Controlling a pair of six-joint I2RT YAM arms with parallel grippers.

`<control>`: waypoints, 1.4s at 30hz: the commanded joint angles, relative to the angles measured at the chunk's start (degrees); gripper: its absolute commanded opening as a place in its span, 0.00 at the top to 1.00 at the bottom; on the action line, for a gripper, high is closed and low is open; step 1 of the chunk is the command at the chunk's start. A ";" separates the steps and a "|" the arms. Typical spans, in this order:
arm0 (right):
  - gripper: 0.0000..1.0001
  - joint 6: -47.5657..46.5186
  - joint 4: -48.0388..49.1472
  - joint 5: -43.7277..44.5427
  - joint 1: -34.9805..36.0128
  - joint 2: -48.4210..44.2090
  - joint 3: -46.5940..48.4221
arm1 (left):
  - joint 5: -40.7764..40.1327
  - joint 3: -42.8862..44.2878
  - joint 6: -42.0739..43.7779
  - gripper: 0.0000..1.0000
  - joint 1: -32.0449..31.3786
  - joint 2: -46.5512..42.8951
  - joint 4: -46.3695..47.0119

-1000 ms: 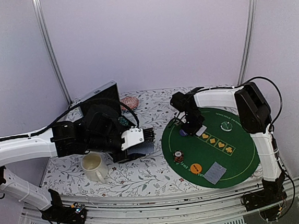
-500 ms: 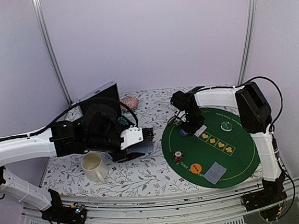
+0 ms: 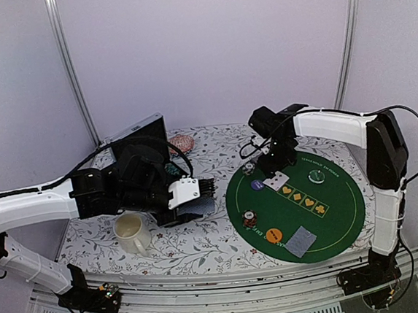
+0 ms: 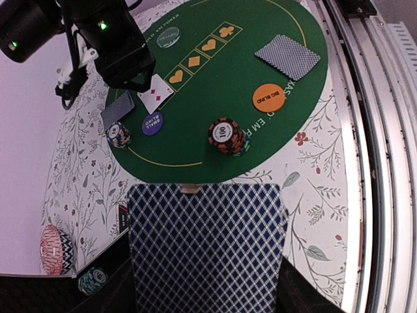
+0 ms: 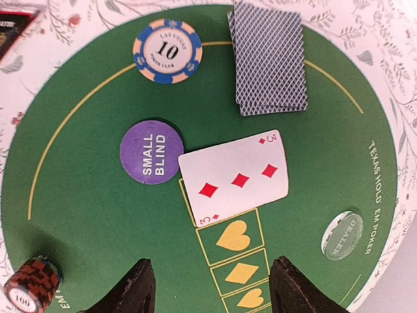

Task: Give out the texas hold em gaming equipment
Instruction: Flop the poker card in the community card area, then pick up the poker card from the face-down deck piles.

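My right gripper [image 5: 215, 293] [image 3: 274, 164] hangs open over the green mat [image 3: 331, 212], holding nothing. A face-up three of diamonds [image 5: 233, 177] lies on the mat just ahead of its fingers, beside the purple small-blind disc [image 5: 151, 152]. Two face-down cards [image 5: 268, 59] and a blue "10" chip [image 5: 167, 50] lie beyond. The clear dealer disc [image 5: 341, 235] sits to the right. A chip stack [image 4: 227, 135], an orange disc [image 4: 268, 98] and more face-down cards [image 4: 287, 57] lie on the mat's near side. My left gripper [image 4: 205, 287] [image 3: 204, 190] holds blue-backed playing cards [image 4: 205, 248] left of the mat.
A cream mug [image 3: 131, 233] stands under the left arm near the front edge. A pink striped round object [image 3: 181, 142] and a black case [image 3: 138, 144] sit at the back left. A teal chip [image 4: 92, 280] lies beside the left gripper.
The right gripper has opened and let go of the three of diamonds, which now lies on the mat. It has lifted and drawn back a little. The left arm has stayed still.
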 commanded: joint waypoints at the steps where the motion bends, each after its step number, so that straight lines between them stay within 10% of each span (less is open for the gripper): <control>1: 0.33 1.85 5.63 -1.41 0.02 -11.34 -4.29 | 0.88 -0.63 0.64 0.38 0.78 -2.10 1.27; 6: 0.00 1.04 23.86 -20.47 0.84 -24.78 -13.53 | 1.11 -0.60 0.60 0.38 0.68 -2.26 1.21; 15: 0.00 14.87 58.81 -47.04 6.70 -36.30 -34.72 | 0.34 -0.80 0.79 0.39 0.73 -1.79 1.70; 42: 0.07 16.72 53.71 -35.36 16.58 -26.65 -33.43 | -0.35 -0.67 -0.04 0.39 0.74 -0.63 2.06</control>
